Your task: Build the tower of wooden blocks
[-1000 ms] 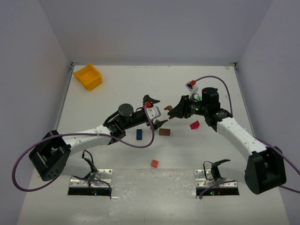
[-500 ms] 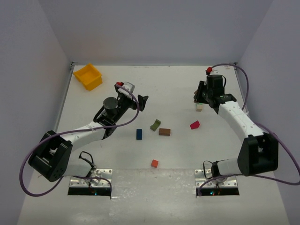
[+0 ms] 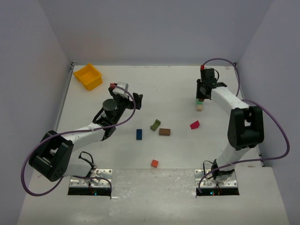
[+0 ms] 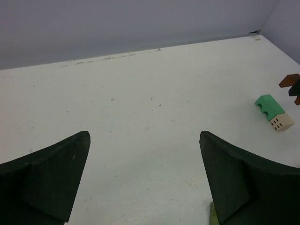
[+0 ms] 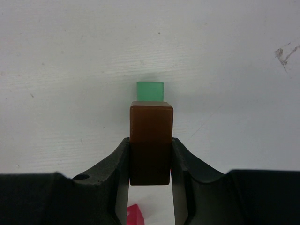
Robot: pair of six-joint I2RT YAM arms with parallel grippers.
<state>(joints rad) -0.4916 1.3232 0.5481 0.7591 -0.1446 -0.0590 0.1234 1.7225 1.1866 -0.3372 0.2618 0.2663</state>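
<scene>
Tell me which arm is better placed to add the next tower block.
Right. Its jaws hold a brown block close to the green block just behind the pale block; the left arm has open, empty jaws, far from them.

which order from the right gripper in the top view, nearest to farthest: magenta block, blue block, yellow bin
1. magenta block, on the right side, just toward the bases from the right gripper, which holds a brown block.
2. blue block, mid-table, left of centre.
3. yellow bin, far left corner.
</scene>
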